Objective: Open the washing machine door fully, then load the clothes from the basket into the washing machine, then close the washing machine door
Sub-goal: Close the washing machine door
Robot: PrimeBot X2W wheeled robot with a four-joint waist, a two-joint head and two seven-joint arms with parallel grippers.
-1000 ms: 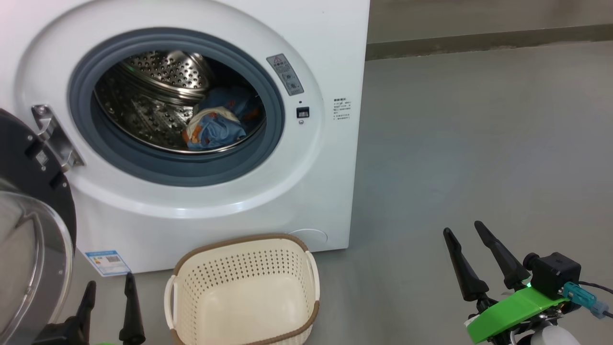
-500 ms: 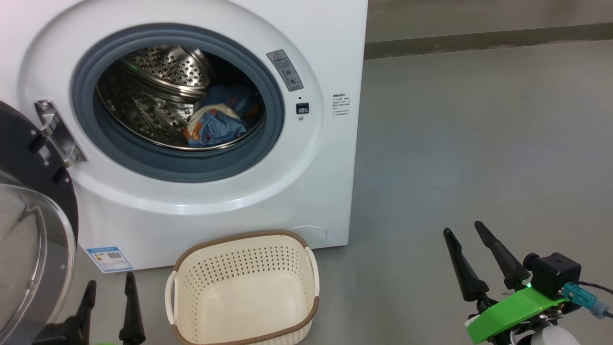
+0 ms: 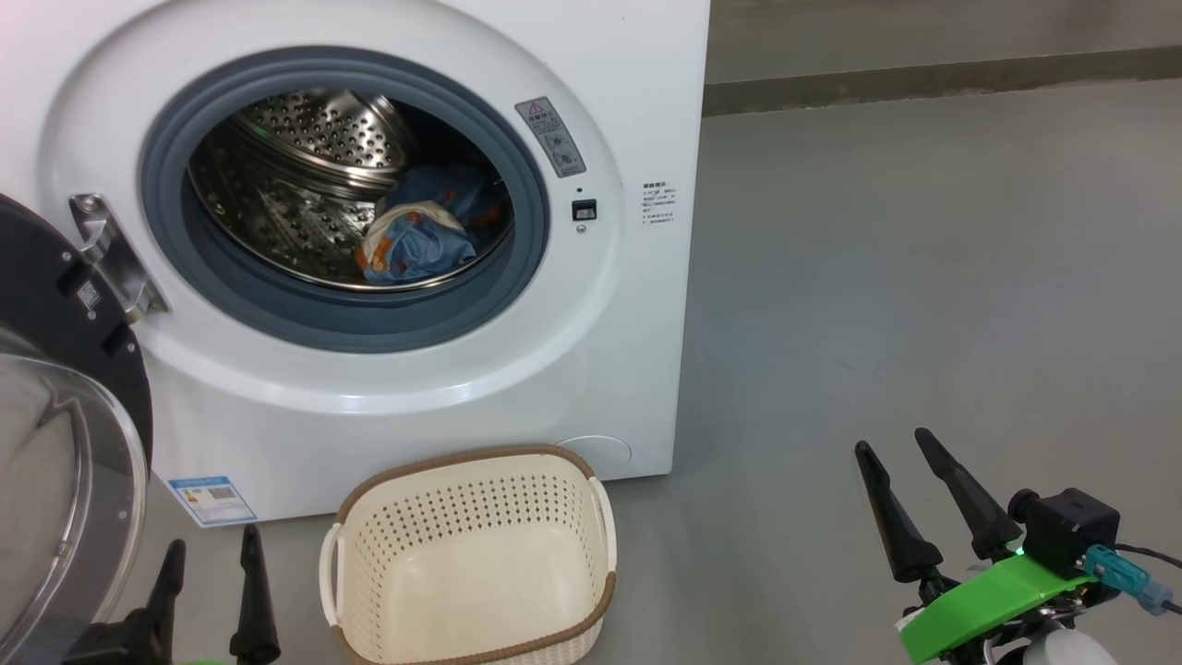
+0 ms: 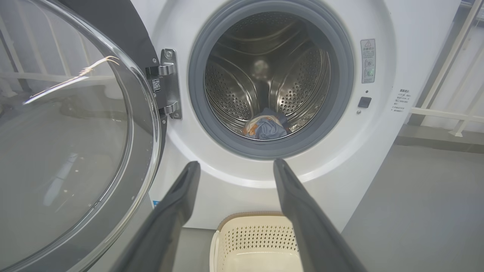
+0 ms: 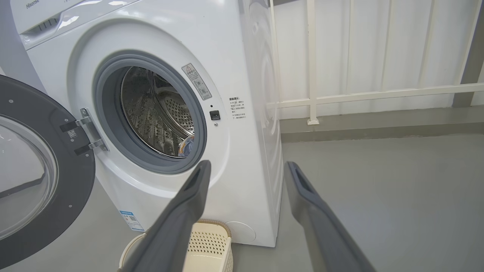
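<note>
The big white front-loading washing machine [image 3: 637, 323] stands at the far left of the scene on a smooth grey floor [image 3: 923, 277]. Its large round glossy black door with the bulging clear glass window [image 3: 55, 305] is swung wide open to the left on a metal hinge [image 3: 111, 254], and the glass bowl reaches toward the near left corner. Inside the grey rubber ring [image 3: 526, 268], the soft blue clothes with orange figures and cream-white parts [image 3: 420, 242] lie bunched at the bottom right of the perforated steel drum [image 3: 277, 212], close behind the ring's lower lip. The small cream-white perforated plastic basket with a brown rim [image 3: 466, 454] sits on the floor just in front of the machine, below the door opening, its bare bottom showing. A small blue label [image 3: 211, 499] is stuck low on the machine's front, to the left of the basket. The left gripper [image 3: 211, 538] hangs at the near left, between the open door and the basket, its two dark fingers spread apart and gripping nothing; in the left wrist view they point toward the drum opening. The right gripper [image 3: 892, 439] hangs at the near right over bare floor, well apart from the machine and basket, its fingers likewise spread wide and closed on nothing, with a bright green bracket [image 3: 988, 600] behind them.
</note>
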